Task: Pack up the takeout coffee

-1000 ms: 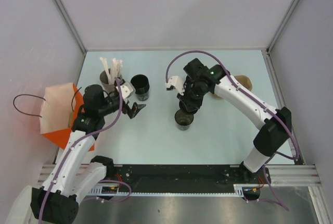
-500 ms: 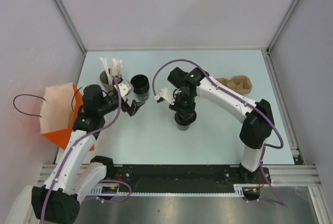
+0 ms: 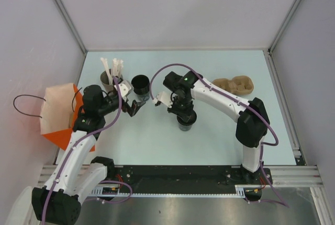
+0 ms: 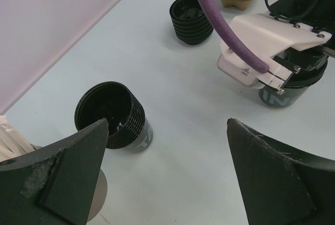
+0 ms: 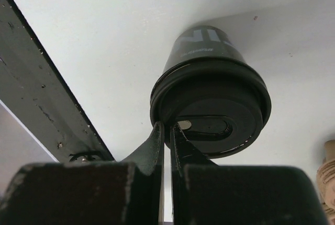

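The takeout coffee (image 3: pixel 186 122) is a black tapered cup with a black lid, standing upright mid-table. It also shows in the right wrist view (image 5: pixel 212 86) and in the left wrist view (image 4: pixel 285 93). My right gripper (image 3: pixel 183 112) is directly over it. In the right wrist view the right gripper (image 5: pixel 167 128) is shut, its tips resting on the near rim of the lid. My left gripper (image 3: pixel 134 108) is open and empty, high over the table. In the left wrist view the left gripper (image 4: pixel 166 125) sits beside a lidless black cup (image 4: pixel 111 115).
The lidless black cup (image 3: pixel 140 86) stands next to a grey cup of white straws (image 3: pixel 110 77). An orange and tan bag (image 3: pixel 58 114) hangs at the table's left edge. A brown cup carrier (image 3: pixel 236 85) lies at the back right. A stack of black lids stands near it.
My right arm has swung left and turned over the lidded cup, bringing its shut fingers onto the lid. My left gripper has edged slightly toward the lidless cup.
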